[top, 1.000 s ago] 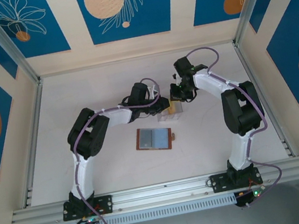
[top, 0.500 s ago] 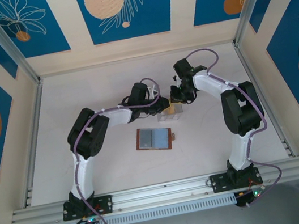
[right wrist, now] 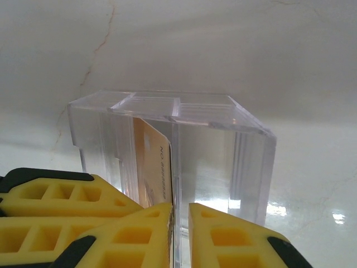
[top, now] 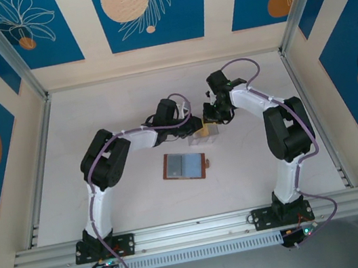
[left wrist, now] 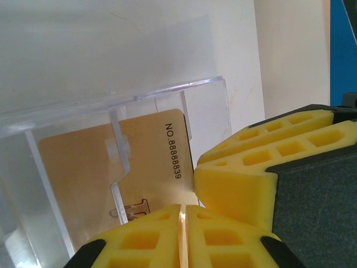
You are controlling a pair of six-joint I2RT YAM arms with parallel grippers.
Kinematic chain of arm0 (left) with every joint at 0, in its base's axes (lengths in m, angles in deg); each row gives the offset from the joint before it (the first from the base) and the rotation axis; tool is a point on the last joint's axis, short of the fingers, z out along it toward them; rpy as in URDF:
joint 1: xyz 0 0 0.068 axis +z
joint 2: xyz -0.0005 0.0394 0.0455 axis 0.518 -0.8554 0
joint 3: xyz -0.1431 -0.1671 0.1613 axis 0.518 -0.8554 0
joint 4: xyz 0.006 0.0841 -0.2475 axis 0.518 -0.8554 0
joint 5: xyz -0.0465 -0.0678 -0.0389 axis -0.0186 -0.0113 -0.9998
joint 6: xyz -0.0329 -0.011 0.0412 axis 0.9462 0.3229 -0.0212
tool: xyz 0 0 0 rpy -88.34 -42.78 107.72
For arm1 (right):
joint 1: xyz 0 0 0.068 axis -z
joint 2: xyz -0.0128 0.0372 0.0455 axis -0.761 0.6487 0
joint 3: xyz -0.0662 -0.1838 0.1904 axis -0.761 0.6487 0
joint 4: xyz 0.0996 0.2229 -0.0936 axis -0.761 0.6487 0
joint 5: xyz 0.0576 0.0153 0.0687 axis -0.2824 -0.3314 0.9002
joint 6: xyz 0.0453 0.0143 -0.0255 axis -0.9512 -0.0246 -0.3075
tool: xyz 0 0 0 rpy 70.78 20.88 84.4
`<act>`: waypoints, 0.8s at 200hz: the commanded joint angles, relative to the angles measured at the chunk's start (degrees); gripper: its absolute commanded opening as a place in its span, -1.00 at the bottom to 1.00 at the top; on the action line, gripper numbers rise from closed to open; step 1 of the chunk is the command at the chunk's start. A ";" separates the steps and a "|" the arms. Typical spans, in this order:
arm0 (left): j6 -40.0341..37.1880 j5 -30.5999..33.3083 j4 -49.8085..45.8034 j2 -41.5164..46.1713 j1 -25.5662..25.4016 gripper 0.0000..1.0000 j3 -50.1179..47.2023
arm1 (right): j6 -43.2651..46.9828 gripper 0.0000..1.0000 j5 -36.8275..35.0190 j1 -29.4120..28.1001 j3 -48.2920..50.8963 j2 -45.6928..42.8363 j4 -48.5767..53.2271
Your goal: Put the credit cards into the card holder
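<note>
White table (top: 92,107), both arms crowding the clear box (top: 204,134)
left gripper (left wrist: 182,215) pinched shut, probably steadying it; right gripper (right wrist: 179,215) barely parted at the tan card (left wrist: 111,167), can't tell if it's gripping. The card holder (top: 184,166) lies open nearer the bases.

clear glossy plastic box (right wrist: 223,151); smooth tan plastic card (left wrist: 83,167); matt yellow fingers (left wrist: 139,243); faintly shiny white table (right wrist: 312,190).

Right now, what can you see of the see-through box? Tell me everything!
The clear box looks like hard, see-through plastic, with thin walls dividing it into slots. It stands upright on the pale table, just beyond the open wallet. A tan card stands on edge in one slot. The right fingers seem to straddle one of its walls, and the left fingers sit pressed together right against it.
</note>
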State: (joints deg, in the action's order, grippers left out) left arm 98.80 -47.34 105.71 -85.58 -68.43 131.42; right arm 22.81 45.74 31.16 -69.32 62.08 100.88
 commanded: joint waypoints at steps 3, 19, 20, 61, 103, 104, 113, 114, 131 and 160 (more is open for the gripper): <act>-2.46 1.28 -7.04 -0.08 0.29 -0.78 -0.68 | 0.71 -0.77 3.28 -0.99 0.38 3.17 -0.15; -2.55 1.25 -7.08 0.02 0.26 -0.78 -0.70 | 0.79 -0.92 3.45 -0.91 0.36 3.05 -0.33; -2.55 1.28 -7.08 0.02 0.29 -0.78 -0.74 | 0.79 -0.92 3.46 -0.88 0.38 3.04 -0.33; -2.55 1.18 -7.15 0.02 0.32 -0.78 -0.70 | 1.50 -1.00 5.73 -0.42 0.99 0.04 -1.16; -2.79 1.92 -8.00 0.02 0.57 -0.78 -0.68 | 2.26 -1.00 10.23 0.62 2.33 -3.59 -2.61; -2.80 1.93 -8.03 0.02 0.53 -0.78 -0.68 | 2.28 -1.00 10.32 0.63 2.33 -3.62 -2.61; -2.81 2.02 -8.14 -0.03 0.54 -0.78 -0.68 | 2.38 -1.00 10.81 0.72 2.49 -4.12 -2.77; -2.81 2.07 -8.14 -0.05 0.52 -0.78 -0.73 | 2.38 -1.00 10.87 0.77 2.50 -4.15 -2.78; -2.81 2.16 -8.27 0.00 0.62 -0.78 -0.67 | 2.38 -1.00 11.48 0.95 2.83 -4.88 -3.05; -2.81 2.15 -8.30 0.02 0.71 -0.78 -0.77 | 2.29 -1.00 11.32 1.31 3.28 -5.88 -3.23</act>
State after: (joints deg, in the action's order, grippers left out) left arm 97.38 -47.03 103.98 -84.96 -68.17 131.42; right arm 24.28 53.82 32.17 -66.82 58.98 98.02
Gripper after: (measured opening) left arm 0.109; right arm 0.067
